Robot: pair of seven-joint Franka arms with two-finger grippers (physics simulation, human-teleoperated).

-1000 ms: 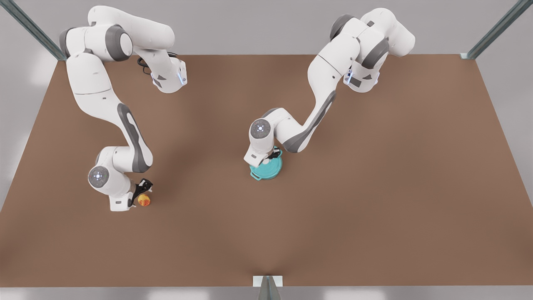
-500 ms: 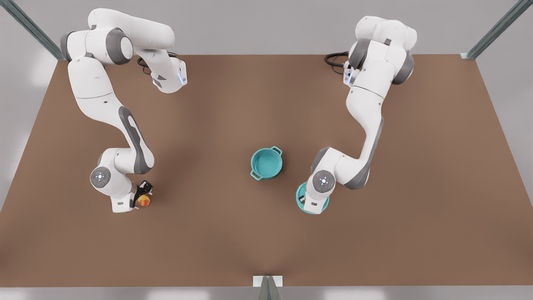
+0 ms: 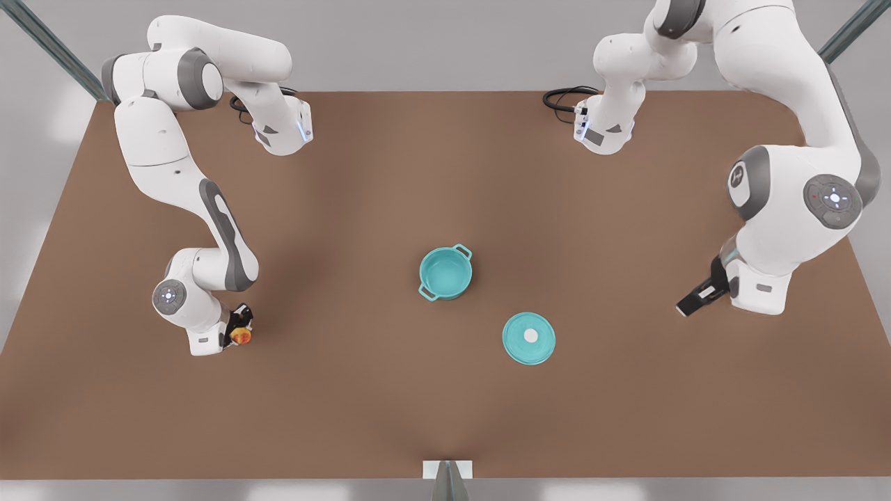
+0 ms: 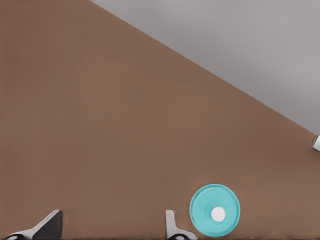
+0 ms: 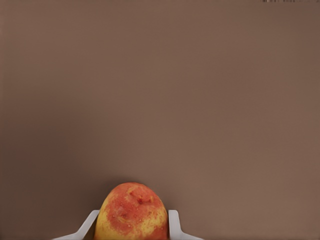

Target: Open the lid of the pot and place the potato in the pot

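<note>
Left gripper (image 3: 689, 306) withdrawn from pot lid (image 3: 529, 338), fingers apart; right gripper (image 3: 240, 332) apparently clamps potato (image 3: 241, 337).

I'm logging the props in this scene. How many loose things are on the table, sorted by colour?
Teal: 2, the pot and the lid, which lies flat on the table beside the pot.
Yellow-orange with red: 1, the potato, between the right gripper's fingers.
Total: 3.
The left gripper is open and holds nothing.

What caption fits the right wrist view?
Right gripper fingers flank the potato above the brown table.
</note>
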